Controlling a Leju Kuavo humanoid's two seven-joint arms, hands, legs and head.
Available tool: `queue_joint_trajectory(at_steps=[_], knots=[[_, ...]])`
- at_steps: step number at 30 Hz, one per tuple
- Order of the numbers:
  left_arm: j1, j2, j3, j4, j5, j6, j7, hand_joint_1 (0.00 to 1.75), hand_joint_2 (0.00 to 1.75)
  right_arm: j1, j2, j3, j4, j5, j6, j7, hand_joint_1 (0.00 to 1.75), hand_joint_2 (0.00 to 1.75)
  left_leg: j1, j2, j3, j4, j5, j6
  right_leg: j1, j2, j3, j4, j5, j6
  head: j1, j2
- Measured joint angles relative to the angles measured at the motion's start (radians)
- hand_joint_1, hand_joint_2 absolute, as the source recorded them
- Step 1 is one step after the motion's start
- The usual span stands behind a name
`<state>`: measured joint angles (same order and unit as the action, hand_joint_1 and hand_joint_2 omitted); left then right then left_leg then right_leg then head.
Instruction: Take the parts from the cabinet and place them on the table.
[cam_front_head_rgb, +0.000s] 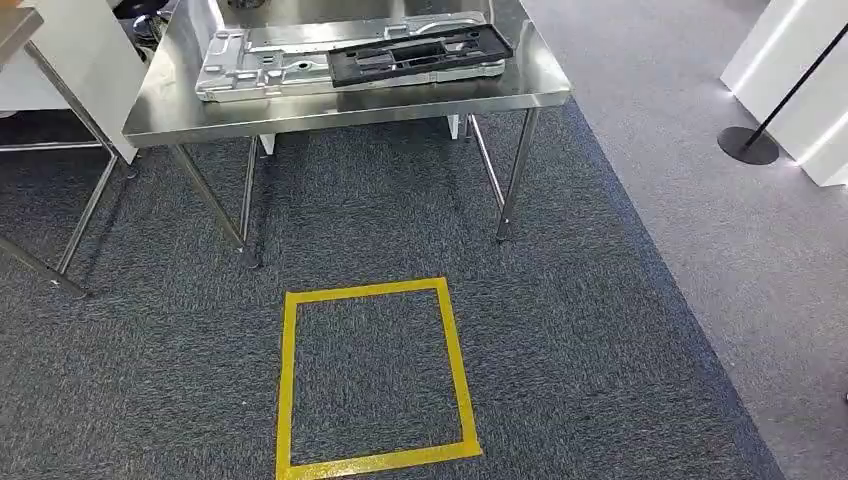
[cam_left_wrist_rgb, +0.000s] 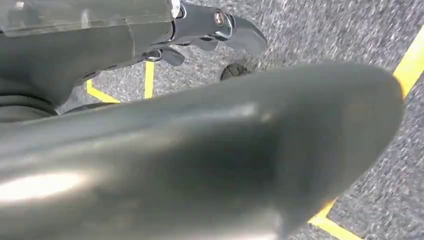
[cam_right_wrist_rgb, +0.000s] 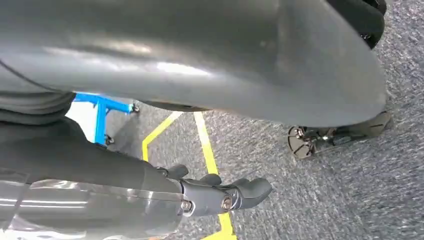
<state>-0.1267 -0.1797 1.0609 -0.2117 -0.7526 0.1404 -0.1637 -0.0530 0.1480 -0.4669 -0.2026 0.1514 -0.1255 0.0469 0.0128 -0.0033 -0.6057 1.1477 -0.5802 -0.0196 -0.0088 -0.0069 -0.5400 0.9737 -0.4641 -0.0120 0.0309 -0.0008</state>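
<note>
Two parts, a silver stamped-metal panel (cam_front_head_rgb: 300, 62) and a black plastic frame (cam_front_head_rgb: 420, 52), lie lengthwise on the steel table (cam_front_head_rgb: 330, 108); left hand (cam_left_wrist_rgb: 220, 30) and right hand (cam_right_wrist_rgb: 225, 195) hang far below it, fingers loosely extended, holding nothing.

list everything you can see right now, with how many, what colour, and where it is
table: one, steel, far side of the dark carpet
metal part: one, silver, lying on the table
black part: one, black, resting on the metal part
tape square: one, yellow, on the carpet before the table
post base: one, black, on the pale carpet at right
blue frame: one, blue, on the floor
left hand: one, grey, hanging above the carpet, holding nothing
right hand: one, grey, hanging above the carpet, holding nothing
</note>
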Motion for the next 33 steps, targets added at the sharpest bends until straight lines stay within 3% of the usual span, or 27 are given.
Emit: queue_joint_trajectory(at_steps=[2,3,4,5,7,8,11,13,14,16,17,18,19,20,22,23,27,28,29,30,32,33], knots=[[0.002,0.0,0.0,0.0,0.0,0.0,0.0,0.0,0.0,0.0,0.0,-0.001,0.002,-0.004,-0.003,0.012,0.0,0.0,0.0,0.0,-0.066,0.151,-0.059,-0.005,0.004,-0.002,-0.002,0.001,-0.001,-0.002,0.0,0.0],[0.004,0.0,0.0,0.0,0.0,0.002,0.0,0.0,0.0,0.0,0.0,-0.002,0.002,-0.005,-0.003,0.014,0.0,0.0,0.0,0.0,-0.076,0.176,-0.057,-0.005,0.005,-0.002,-0.002,0.002,-0.001,-0.002,0.0,0.0],[0.005,0.0,0.0,0.0,0.0,0.002,0.0,0.0,0.0,0.0,0.0,-0.003,0.002,-0.007,-0.004,0.018,0.0,0.0,0.0,0.0,-0.059,0.144,-0.028,-0.004,0.006,-0.002,0.0,0.004,-0.001,-0.002,0.0,0.0],[0.005,0.0,0.0,0.0,0.0,0.003,0.0,0.0,0.0,0.0,0.0,-0.003,0.002,-0.007,-0.005,0.02,0.0,0.0,0.0,0.0,-0.025,0.074,0.013,-0.001,0.006,-0.002,0.001,0.005,-0.001,-0.001,0.0,0.0],[0.002,0.0,0.0,0.0,0.0,0.003,0.0,0.0,0.0,-0.001,0.0,-0.003,0.002,-0.008,-0.003,0.021,0.0,0.0,0.0,0.003,0.064,-0.107,0.091,0.006,0.006,-0.001,0.001,0.014,-0.006,0.005,0.0,0.0],[0.0,0.0,0.0,0.0,0.0,0.002,0.001,0.0,0.0,-0.001,0.0,-0.003,0.002,-0.008,-0.003,0.02,0.0,0.0,-0.006,0.005,0.077,-0.141,0.077,0.01,0.014,-0.001,-0.004,0.023,-0.011,0.012,0.0,0.0],[0.002,0.0,0.0,0.0,0.0,0.003,0.002,0.0,0.0,-0.001,0.0,-0.003,0.002,0.002,-0.005,0.01,0.0,0.0,-0.009,0.001,0.069,-0.137,0.081,0.027,0.011,-0.003,-0.007,0.022,-0.008,0.025,0.004,0.0],[0.002,-0.002,0.001,0.0,0.001,0.003,0.001,0.0,0.0,-0.002,-0.001,-0.003,0.002,0.015,-0.003,0.009,0.0,0.0,-0.001,0.003,0.074,-0.149,0.091,0.043,0.007,-0.001,-0.007,0.031,-0.017,0.037,0.003,0.0],[0.0,-0.002,0.001,0.0,0.0,0.001,0.0,0.0,0.0,-0.002,-0.001,-0.002,0.002,0.024,0.0,0.009,0.0,0.0,0.0,0.002,0.072,-0.149,0.094,0.047,0.006,0.001,-0.024,0.069,-0.05,0.043,0.01,0.0],[0.001,-0.002,0.001,0.0,0.0,0.0,0.0,0.0,0.0,-0.001,-0.002,0.002,0.002,0.036,0.003,0.01,0.0,0.0,-0.002,0.003,0.067,-0.148,0.096,0.05,0.001,0.002,-0.097,0.226,-0.133,0.053,0.011,0.0],[0.002,-0.002,0.0,0.0,0.0,0.0,0.0,0.0,0.0,-0.001,-0.002,0.002,0.002,0.039,0.003,0.01,0.0,0.0,-0.002,0.003,0.065,-0.148,0.096,0.051,0.001,0.002,-0.132,0.302,-0.161,0.056,0.013,0.0],[0.003,-0.002,0.001,0.0,0.0,0.0,0.0,0.0,0.0,-0.001,-0.002,0.003,0.002,0.04,0.003,0.011,0.0,0.0,-0.002,0.002,0.064,-0.148,0.096,0.051,0.001,0.002,-0.152,0.343,-0.165,0.057,0.012,0.0],[0.005,-0.002,0.001,0.0,0.0,0.0,0.0,0.0,0.0,0.0,-0.002,0.004,0.002,0.041,0.003,0.011,0.0,0.0,-0.002,0.001,0.065,-0.148,0.096,0.051,0.0,0.002,-0.147,0.332,-0.147,0.057,0.013,0.0],[0.004,-0.002,0.001,0.0,0.001,0.0,0.0,0.0,0.0,0.0,-0.002,0.004,0.002,0.042,0.004,0.012,0.0,0.0,-0.002,-0.002,0.066,-0.147,0.096,0.05,0.0,0.002,-0.117,0.27,-0.105,0.053,0.012,0.0],[0.004,-0.002,0.001,0.0,0.0,0.0,-0.002,0.0,0.0,-0.001,-0.002,0.005,0.002,0.045,0.006,0.012,0.0,0.0,-0.003,-0.007,0.07,-0.147,0.095,0.049,0.003,0.009,-0.024,0.08,-0.014,0.04,0.013,0.0],[0.003,-0.004,0.001,0.0,0.001,0.0,-0.003,0.0,0.0,-0.001,-0.004,0.005,0.002,0.046,0.006,0.012,0.0,0.0,-0.003,-0.008,0.07,-0.148,0.095,0.045,0.006,0.019,0.001,0.022,-0.014,0.031,0.012,0.0],[0.003,-0.004,0.001,0.0,0.001,0.0,-0.004,0.0,0.0,-0.002,-0.005,0.006,0.002,0.047,0.002,0.013,0.0,0.0,-0.003,-0.01,0.067,-0.151,0.098,0.019,0.014,0.015,-0.003,0.015,-0.01,0.015,0.012,0.0],[0.002,-0.004,0.001,0.0,0.001,0.0,-0.005,0.0,0.0,-0.002,-0.004,0.006,0.002,0.047,0.0,0.013,0.0,0.0,-0.005,-0.009,0.067,-0.144,0.09,0.013,0.001,0.011,0.004,0.0,-0.001,0.006,0.01,0.0],[0.002,-0.004,0.001,0.0,0.001,0.001,-0.005,0.0,0.0,-0.001,-0.004,0.007,0.002,0.049,-0.001,0.013,0.0,0.0,-0.003,-0.004,0.058,-0.119,0.071,0.008,0.004,0.007,0.007,-0.006,0.002,0.004,0.01,0.0],[0.002,-0.004,0.001,0.0,0.002,0.001,-0.006,0.0,0.0,-0.001,-0.004,0.007,0.002,0.05,-0.001,0.013,0.0,0.0,-0.002,-0.004,0.029,-0.058,0.029,0.005,0.004,0.004,0.006,-0.006,0.002,-0.003,0.007,0.0],[0.004,-0.004,0.001,0.0,0.002,0.001,-0.006,0.0,0.0,0.0,-0.004,0.007,0.002,0.052,-0.001,0.013,0.0,0.0,-0.001,-0.004,-0.045,0.105,-0.047,-0.001,0.006,-0.003,0.004,-0.006,0.001,-0.005,0.008,0.0],[0.006,-0.004,0.001,0.0,0.002,0.002,-0.006,0.0,0.0,0.0,-0.004,0.007,0.002,0.053,-0.001,0.013,0.0,0.0,0.0,-0.004,-0.071,0.16,-0.06,-0.004,0.006,-0.005,0.004,-0.004,0.0,-0.005,0.007,0.0]])
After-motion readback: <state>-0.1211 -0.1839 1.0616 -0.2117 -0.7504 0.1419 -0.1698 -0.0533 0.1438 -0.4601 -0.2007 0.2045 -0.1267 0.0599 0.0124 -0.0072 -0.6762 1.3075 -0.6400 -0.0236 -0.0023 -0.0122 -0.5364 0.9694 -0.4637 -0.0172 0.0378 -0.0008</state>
